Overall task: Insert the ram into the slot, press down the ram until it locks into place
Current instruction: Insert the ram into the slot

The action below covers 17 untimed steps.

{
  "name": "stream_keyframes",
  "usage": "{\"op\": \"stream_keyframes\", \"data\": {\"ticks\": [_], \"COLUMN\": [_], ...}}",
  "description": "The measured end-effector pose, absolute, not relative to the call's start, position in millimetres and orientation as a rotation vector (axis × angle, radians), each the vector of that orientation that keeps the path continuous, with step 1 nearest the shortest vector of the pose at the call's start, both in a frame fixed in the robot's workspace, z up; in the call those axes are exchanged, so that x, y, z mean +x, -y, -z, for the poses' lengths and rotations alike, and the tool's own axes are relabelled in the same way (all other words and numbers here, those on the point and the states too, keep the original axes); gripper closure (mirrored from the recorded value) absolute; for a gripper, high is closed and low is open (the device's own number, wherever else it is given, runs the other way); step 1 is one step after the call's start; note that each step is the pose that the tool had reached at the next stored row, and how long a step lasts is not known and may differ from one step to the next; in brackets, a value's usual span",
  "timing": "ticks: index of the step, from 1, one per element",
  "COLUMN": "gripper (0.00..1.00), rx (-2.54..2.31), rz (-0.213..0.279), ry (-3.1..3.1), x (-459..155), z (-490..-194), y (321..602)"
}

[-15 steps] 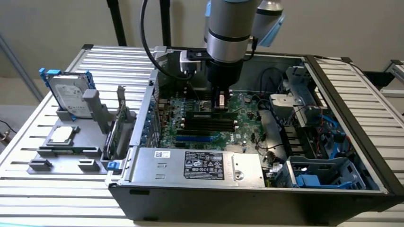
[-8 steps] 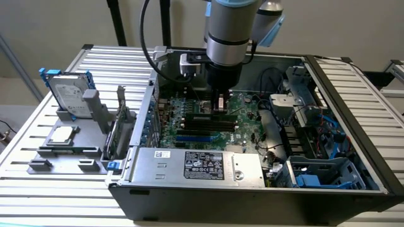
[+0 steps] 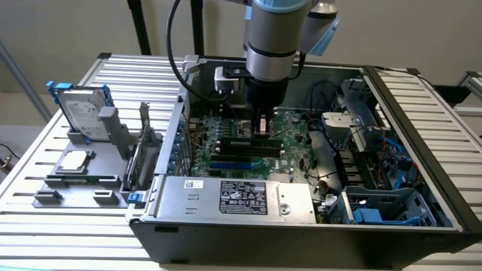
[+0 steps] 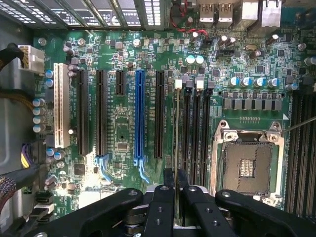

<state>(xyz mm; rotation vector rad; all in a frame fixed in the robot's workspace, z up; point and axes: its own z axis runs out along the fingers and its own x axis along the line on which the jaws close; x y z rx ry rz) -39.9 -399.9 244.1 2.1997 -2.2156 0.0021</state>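
Observation:
My gripper [image 3: 261, 126] hangs inside the open computer case, low over the green motherboard [image 3: 294, 127]. In the wrist view the gripper [image 4: 176, 174] is shut on the ram [image 4: 177, 128], seen edge-on as a thin pale line between the two black fingers [image 4: 165, 195]. The ram runs straight along the slot [image 4: 179, 148], the one of the parallel black memory sockets nearest the blue slot, with a pale latch [image 4: 178, 84] at its far end. Whether the ram's lower edge sits in the slot cannot be told.
The bare CPU socket [image 4: 247, 165] lies just beyond the memory sockets. A blue slot [image 4: 139, 118], black expansion slots and a white slot [image 4: 61, 106] lie on the other side. A metal box [image 3: 233, 197], cables [image 3: 376, 152] and case walls hem in the board. A hard drive [image 3: 83, 113] stands outside.

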Motion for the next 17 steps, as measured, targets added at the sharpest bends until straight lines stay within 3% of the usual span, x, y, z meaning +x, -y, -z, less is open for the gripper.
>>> {"op": "stream_keyframes", "data": {"ticks": [17], "gripper": [0.87], "rx": [2.19], "rz": [-0.006], "ry": [2.222], "x": [-40.0], "z": [-236.4], "y": [397.6]}}
